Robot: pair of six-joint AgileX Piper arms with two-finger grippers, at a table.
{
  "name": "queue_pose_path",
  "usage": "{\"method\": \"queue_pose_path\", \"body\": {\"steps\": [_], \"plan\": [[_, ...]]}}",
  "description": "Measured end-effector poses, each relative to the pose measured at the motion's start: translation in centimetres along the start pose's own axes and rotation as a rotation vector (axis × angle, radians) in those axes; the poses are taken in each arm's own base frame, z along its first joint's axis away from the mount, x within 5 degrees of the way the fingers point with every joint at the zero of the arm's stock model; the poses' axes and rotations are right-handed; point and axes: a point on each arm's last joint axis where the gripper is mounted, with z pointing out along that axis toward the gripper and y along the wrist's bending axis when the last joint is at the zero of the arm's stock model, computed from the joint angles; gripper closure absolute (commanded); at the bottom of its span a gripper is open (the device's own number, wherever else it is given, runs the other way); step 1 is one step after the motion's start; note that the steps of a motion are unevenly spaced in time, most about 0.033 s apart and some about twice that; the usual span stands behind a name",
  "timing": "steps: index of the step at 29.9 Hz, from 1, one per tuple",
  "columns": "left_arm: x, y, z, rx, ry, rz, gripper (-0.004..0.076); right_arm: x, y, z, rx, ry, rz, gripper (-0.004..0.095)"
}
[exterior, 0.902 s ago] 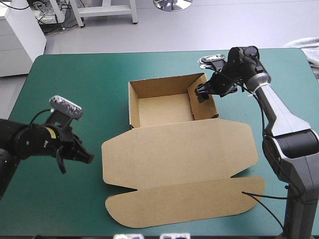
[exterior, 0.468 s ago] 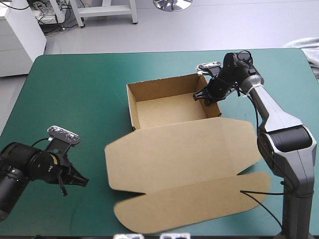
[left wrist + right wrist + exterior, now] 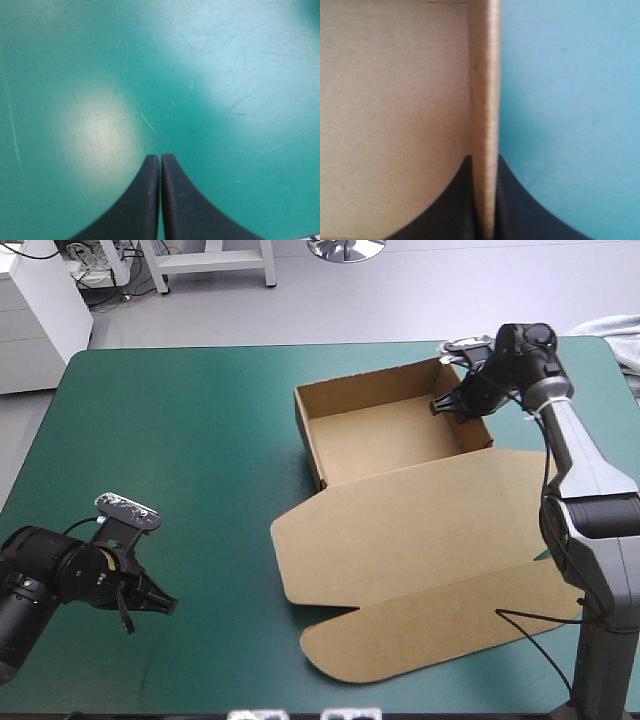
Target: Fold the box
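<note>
Right gripper clamps the right wall of the box, far right on the table. Left gripper, fingers together and empty, sits well apart at near left.

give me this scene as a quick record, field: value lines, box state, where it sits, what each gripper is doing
box: brown, open tray with walls raised, lid and end flap lying flat
box position: right half of the teal-green cover, tray toward the far edge
right gripper: fingers shut on the box, clamping the tray's right wall, one finger inside, one outside
left gripper: fingers shut, holding nothing, over bare cover near the front left, well apart from the box
task state: tray formed, lid not folded
</note>
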Motion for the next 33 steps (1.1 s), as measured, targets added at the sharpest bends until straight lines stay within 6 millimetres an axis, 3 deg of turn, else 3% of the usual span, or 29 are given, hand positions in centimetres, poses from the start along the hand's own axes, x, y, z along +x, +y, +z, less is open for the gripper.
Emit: {"method": "queue_pose_path", "body": {"steps": [7,15,25,29,33], "plan": [[0.0,0.0,0.0,0.000,0.000,0.000,0.0731,1.0,-7.2,-3.3,0.093,-0.077,0.134,0.0927],[0.0,0.0,0.0,0.000,0.000,0.000,0.0731,4.6,-15.0,-5.1,0.237,-0.046,0.268,0.0927],[0.0,0.0,0.0,0.000,-0.001,-0.002,0.0731,8.9,-21.2,-6.3,0.300,-0.022,0.416,0.0921],[0.0,0.0,0.0,-0.001,-0.001,-0.003,0.0732,9.6,-22.2,-5.6,0.299,-0.004,0.439,0.0781],[0.0,0.0,0.0,-0.002,0.000,-0.003,0.0732,9.8,-22.5,-5.5,0.293,-0.005,0.446,0.0435]]}}
